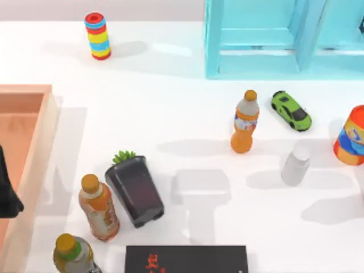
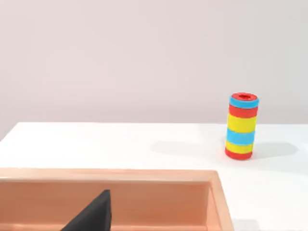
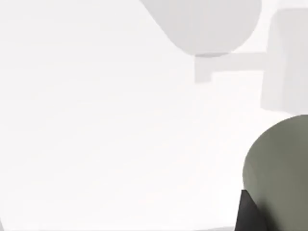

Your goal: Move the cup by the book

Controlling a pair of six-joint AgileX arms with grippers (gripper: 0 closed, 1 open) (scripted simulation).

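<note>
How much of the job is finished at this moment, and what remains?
Nothing looks done yet: the cup stands on the table's right side, far from the book at the near edge. In hand: the right wrist view shows a dark grey-green rounded object, probably the cup, close by a dark fingertip, so the right arm seems near it. A grasp is not visible. Left: gripping, carrying and setting it beside the book.

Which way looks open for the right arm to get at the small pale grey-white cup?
Probably yes, from the right: the small pale grey-white cup stands apart from the orange-capped bottle, green toy car and orange-and-blue can, with bare table around it.
</note>
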